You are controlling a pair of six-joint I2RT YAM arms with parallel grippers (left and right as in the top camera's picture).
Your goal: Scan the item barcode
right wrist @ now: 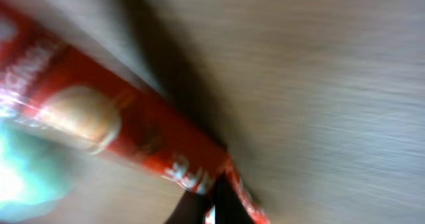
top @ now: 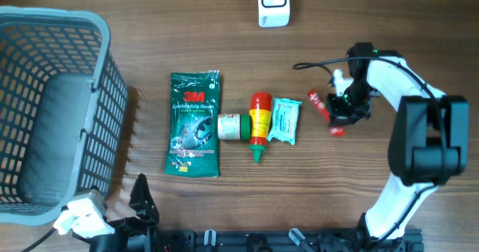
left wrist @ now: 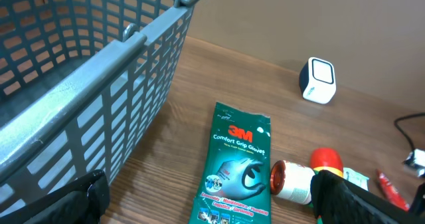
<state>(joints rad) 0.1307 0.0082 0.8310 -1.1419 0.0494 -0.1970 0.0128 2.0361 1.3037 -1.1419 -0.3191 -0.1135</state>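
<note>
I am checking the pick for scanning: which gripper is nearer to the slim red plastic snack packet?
Right. The right gripper is shut on the slim red plastic snack packet; the left gripper stands open, far off beside the grey plastic basket.

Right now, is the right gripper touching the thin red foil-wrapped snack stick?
Touching. The right wrist view shows the right gripper shut, its dark tips pinching the crimped end of the red snack stick, with no gap visible.

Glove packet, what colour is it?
The glove packet is dark green with white writing, clearest in the left wrist view.
</note>
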